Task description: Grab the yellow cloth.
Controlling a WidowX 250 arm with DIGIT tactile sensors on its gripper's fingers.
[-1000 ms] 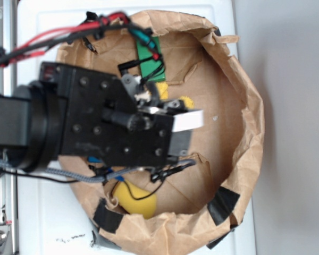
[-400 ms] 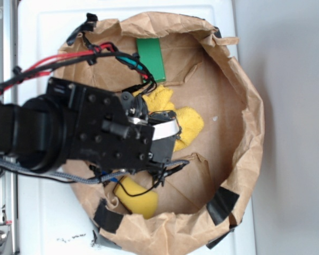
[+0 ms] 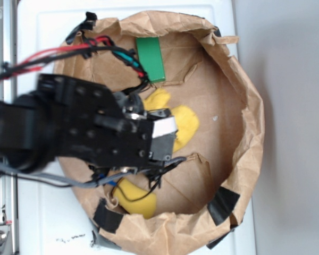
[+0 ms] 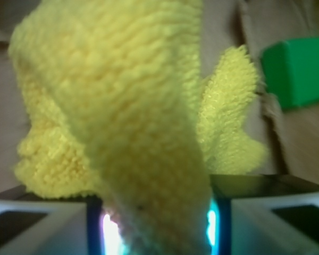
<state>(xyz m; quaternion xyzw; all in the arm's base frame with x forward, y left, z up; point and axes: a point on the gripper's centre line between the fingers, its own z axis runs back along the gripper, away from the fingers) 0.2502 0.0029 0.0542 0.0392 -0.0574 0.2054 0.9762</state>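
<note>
From the left edge of the exterior view the black arm reaches across, blurred, with red and black cables looping over it, and it covers much of the left half of the brown paper-lined basin. Its gripper sits near the basin's middle, and in the wrist view the two fingers are pressed onto a fold of the yellow cloth, which rises between them and fills most of that picture. In the exterior view the yellow cloth shows just right of the gripper, partly hidden by it. A green block lies beyond the cloth, near the basin's far wall, apart from it. A smooth yellow sponge rests below the arm near black tape on the rim.
</note>
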